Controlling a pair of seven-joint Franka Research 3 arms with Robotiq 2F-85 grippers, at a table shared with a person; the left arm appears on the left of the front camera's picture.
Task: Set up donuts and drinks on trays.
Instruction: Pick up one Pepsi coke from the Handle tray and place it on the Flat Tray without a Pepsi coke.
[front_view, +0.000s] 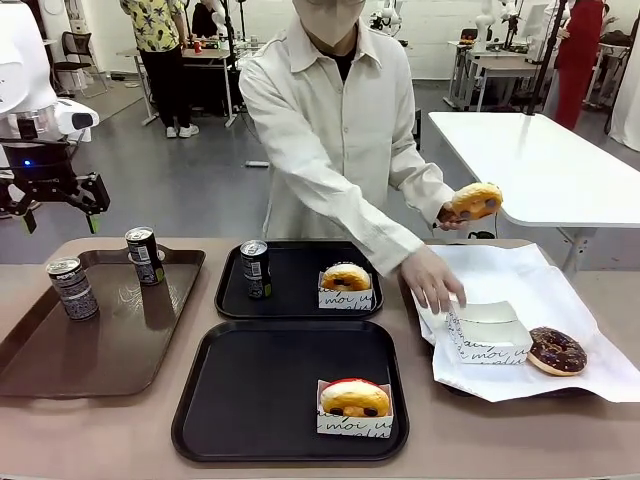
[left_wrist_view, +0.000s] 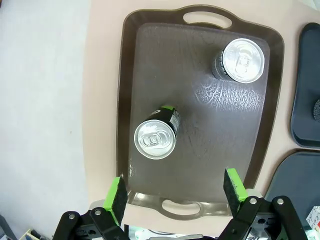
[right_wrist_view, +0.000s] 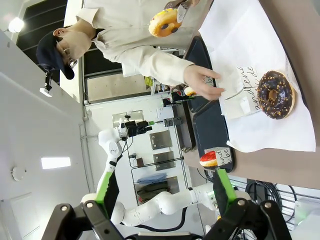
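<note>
My left gripper (front_view: 60, 215) hangs open above the far left of the table; in its wrist view the gripper (left_wrist_view: 175, 192) looks straight down on two drinks (left_wrist_view: 155, 137) (left_wrist_view: 241, 60) standing on the brown tray (left_wrist_view: 200, 115). A third drink (front_view: 255, 268) and a yellow-iced donut (front_view: 346, 279) sit on the far black tray (front_view: 300, 295). The near black tray (front_view: 260, 390) holds a red-iced donut (front_view: 354, 404). The person holds another yellow donut (front_view: 476, 201) in one hand, the other hand (front_view: 432, 280) resting on an empty paper sleeve (front_view: 487, 336). My right gripper (right_wrist_view: 165, 187) is open, off the table.
A chocolate donut (front_view: 556, 350) lies on the white-paper-lined tray (front_view: 560, 290) at the right. The brown tray (front_view: 110, 340) takes up the table's left. A white table (front_view: 540, 160) stands behind at the right. Bare tabletop runs along the front edge.
</note>
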